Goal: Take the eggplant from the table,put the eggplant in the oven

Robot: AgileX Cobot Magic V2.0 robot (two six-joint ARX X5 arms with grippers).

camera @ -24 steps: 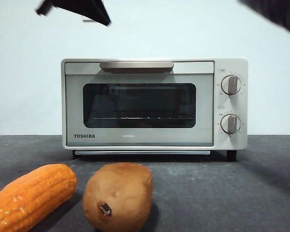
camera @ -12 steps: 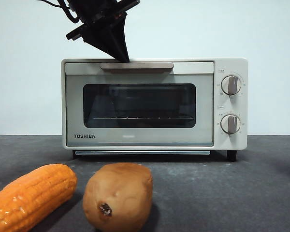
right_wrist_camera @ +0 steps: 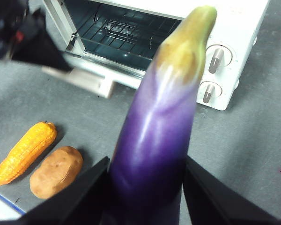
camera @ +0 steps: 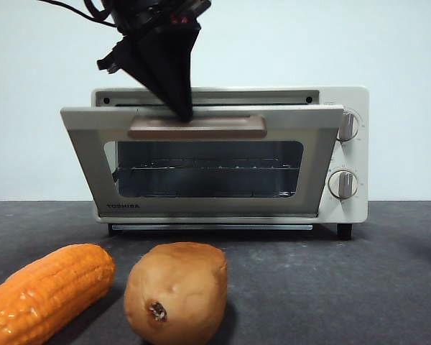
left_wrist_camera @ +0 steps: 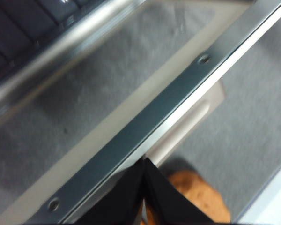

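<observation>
1. I see the eggplant [right_wrist_camera: 154,136] held up above the table [right_wrist_camera: 253,154] in the right gripper [right_wrist_camera: 147,187]; its two black jaws are spread just wide enough to press against the purple body on both sides, and the pale stem end points up toward the oven [right_wrist_camera: 234,51].
2. The eggplant does not show in my front view, so it is high and clear of the things on the table there.
3. The left gripper [camera: 181,113] is at the oven door [camera: 201,162], its tip down on the beige handle [camera: 197,128]. In the left wrist view its jaws are pressed together to a point, with nothing between them that I can see, just outside the door's top edge.
4. The door is partly open, tilted out toward me from its hinge at the bottom, and the wire rack [camera: 208,169] shows through the glass and in the gap.
5. Two grey knobs [camera: 343,184] sit on the oven's right side.
6. Near me on the table lie an orange corn cob [camera: 47,291] at the left and a brown potato [camera: 176,291] just beside it on its right, close together and well apart from the oven.
</observation>
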